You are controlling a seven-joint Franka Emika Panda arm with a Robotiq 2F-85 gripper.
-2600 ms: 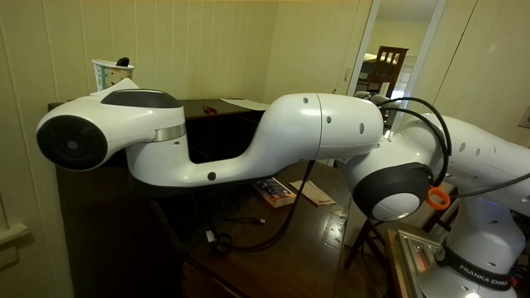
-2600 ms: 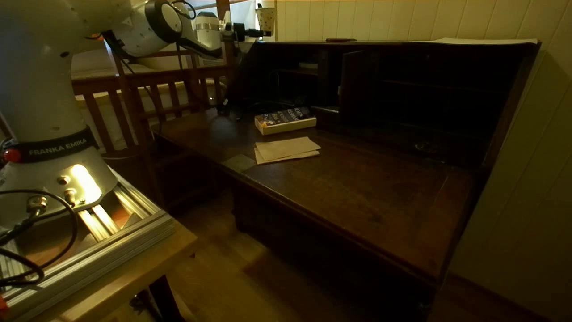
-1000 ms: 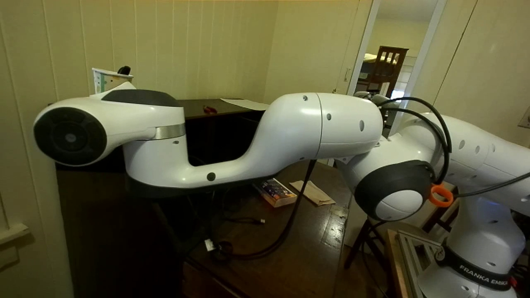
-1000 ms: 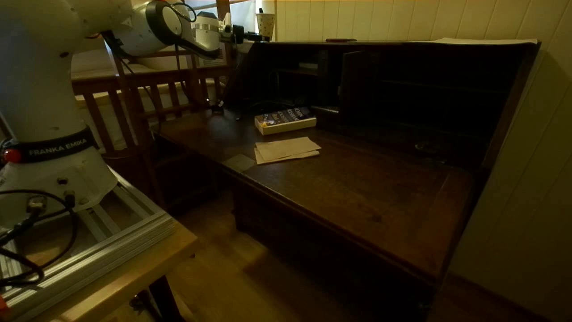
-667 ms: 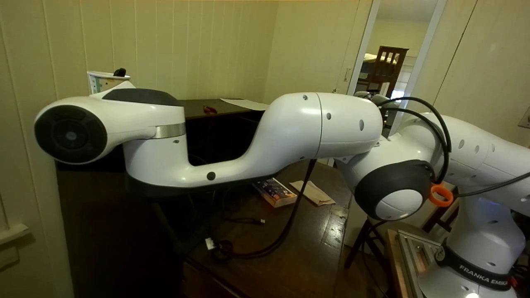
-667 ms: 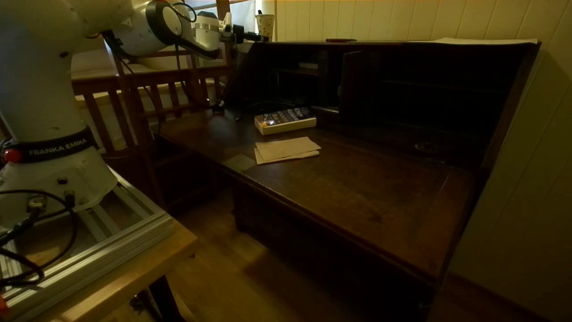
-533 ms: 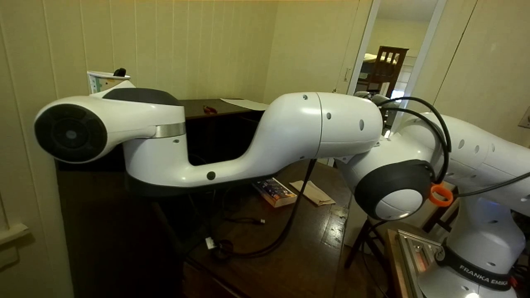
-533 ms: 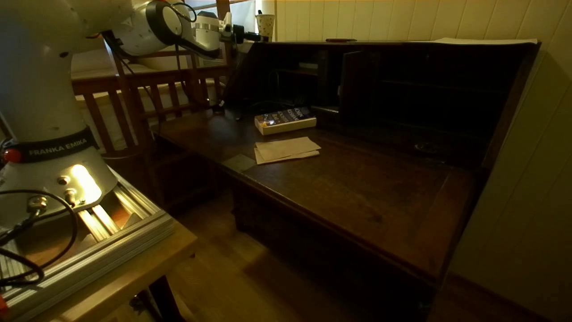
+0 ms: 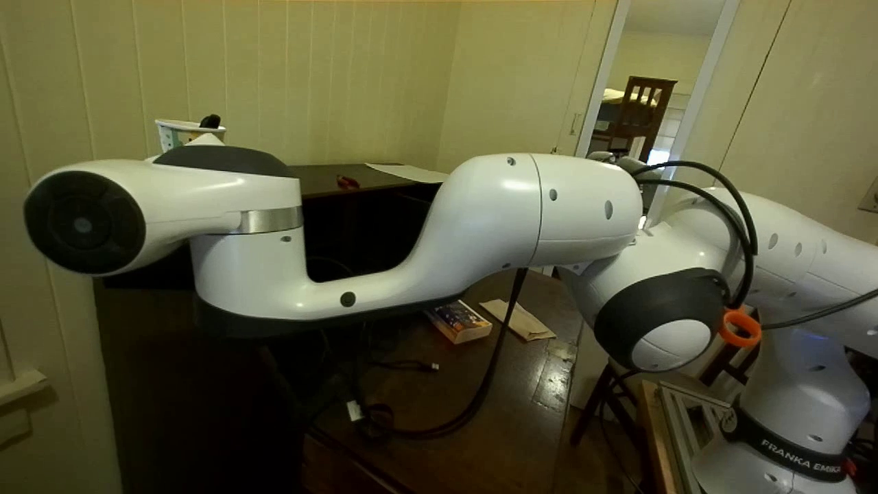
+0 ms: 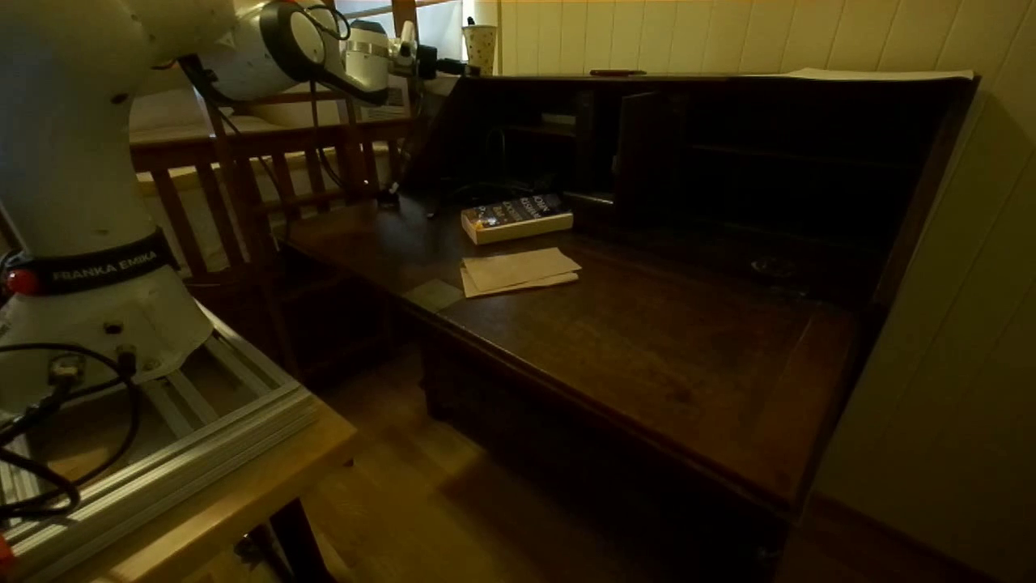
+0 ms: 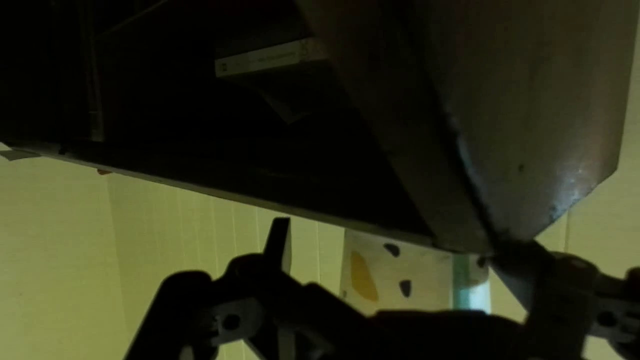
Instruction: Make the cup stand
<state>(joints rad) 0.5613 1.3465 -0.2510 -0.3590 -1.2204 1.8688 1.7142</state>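
Paper cup (image 10: 481, 48): white, spotted, upright on the top board (image 9: 319, 180) of the secretary desk (image 10: 672, 356), near its end corner, opposite end from the paper sheet (image 9: 408, 171); base hard to see, looks flat down
Claw (image 11: 391, 234): I have it spread wide, gripping nothing; in the wrist view its fingers (image 11: 276, 242) flank the cup, wall (image 11: 310, 250) showing through one gap, contact on the other side I can't tell
Cup weight: light, I'd guess; thin paper, a nudge could slide it
Dark item (image 9: 211, 121): pokes above the cup's rim, can't tell what; probably leaves the load lopsided and tippy
Cup side: should be soft, goes oval or dents if I squeeze hard; slick if coated
Taper: wider up top, so I'd pinch below the rim, about mid-height, opposite sides, barely any pressure; rim should then stop it dropping through
Rim: I'd stay off it, likely bends easily and the item is in the way
Board corner: looks tight, so I'd back straight out, no sideways drag
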